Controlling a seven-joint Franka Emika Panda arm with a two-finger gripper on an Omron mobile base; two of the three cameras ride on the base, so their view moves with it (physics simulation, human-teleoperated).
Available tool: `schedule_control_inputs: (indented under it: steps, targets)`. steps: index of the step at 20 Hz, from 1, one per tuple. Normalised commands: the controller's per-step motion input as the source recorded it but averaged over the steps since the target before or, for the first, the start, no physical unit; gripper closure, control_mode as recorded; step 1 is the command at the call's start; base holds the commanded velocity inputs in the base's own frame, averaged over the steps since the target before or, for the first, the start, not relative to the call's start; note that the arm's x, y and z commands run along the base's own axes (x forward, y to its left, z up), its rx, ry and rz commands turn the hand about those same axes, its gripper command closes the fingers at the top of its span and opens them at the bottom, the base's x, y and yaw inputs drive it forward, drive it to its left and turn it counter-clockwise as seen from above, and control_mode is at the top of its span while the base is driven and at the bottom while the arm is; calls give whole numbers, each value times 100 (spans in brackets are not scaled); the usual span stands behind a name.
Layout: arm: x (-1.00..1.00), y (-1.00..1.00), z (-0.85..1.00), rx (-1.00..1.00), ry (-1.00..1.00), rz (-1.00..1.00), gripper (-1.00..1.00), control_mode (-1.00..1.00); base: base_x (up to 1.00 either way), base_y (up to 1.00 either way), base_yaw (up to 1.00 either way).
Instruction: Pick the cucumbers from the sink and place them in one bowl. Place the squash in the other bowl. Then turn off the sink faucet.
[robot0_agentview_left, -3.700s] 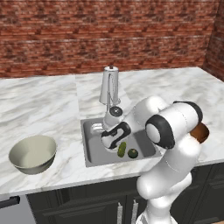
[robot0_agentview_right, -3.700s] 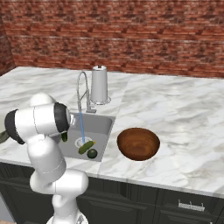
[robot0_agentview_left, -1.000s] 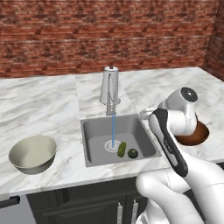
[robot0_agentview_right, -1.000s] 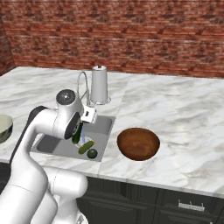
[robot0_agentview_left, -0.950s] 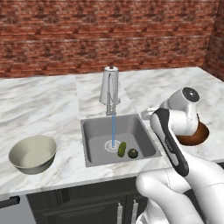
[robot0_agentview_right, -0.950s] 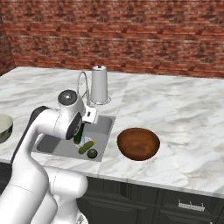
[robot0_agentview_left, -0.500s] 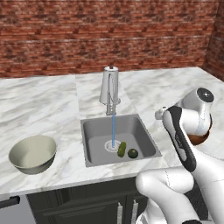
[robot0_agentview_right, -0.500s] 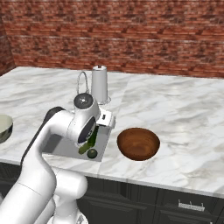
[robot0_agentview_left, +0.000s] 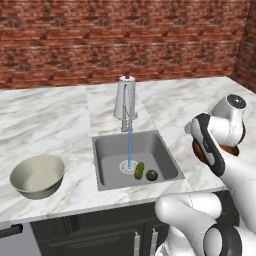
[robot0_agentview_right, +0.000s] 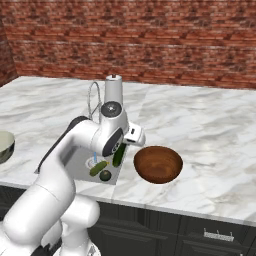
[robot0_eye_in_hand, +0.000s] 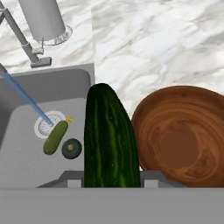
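Observation:
My gripper (robot0_agentview_right: 120, 150) is shut on the long dark green cucumber (robot0_eye_in_hand: 109, 140), which hangs over the sink's right edge beside the reddish-brown wooden bowl (robot0_eye_in_hand: 183, 135). From the right base view that cucumber (robot0_agentview_right: 119, 155) sits just left of the bowl (robot0_agentview_right: 158, 164). The shorter light green cucumber (robot0_agentview_left: 139, 170) and the round dark squash (robot0_agentview_left: 151, 175) lie in the sink (robot0_agentview_left: 107, 150) near the drain. Water runs from the faucet (robot0_agentview_left: 125, 97). The pale grey-beige bowl (robot0_agentview_left: 37, 175) stands on the counter left of the sink.
A red brick wall (robot0_agentview_left: 125, 40) backs the marble counter (robot0_agentview_left: 45, 120). In the left base view my own arm (robot0_agentview_left: 215, 145) covers most of the wooden bowl. Open counter lies behind and to the right of the wooden bowl (robot0_agentview_right: 215, 125).
The arm has lifted the long cucumber out of the sink and swung it right, to the wooden bowl's side. The other cucumber and the squash have not moved.

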Motion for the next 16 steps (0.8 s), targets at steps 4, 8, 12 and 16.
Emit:
schedule_control_inputs:
  steps: [4, 8, 12, 16]
  targets:
    - [39, -28, -1, 0, 0, 0, 100, -100, 0, 0, 0]
    - [11, -39, -16, 0, 2, -1, 100, -100, 0, 0, 0]
    - [15, -36, -18, 0, 8, -1, 100, -100, 0, 0, 0]
    - [18, -31, -13, 0, 10, 0, 100, -100, 0, 0, 0]
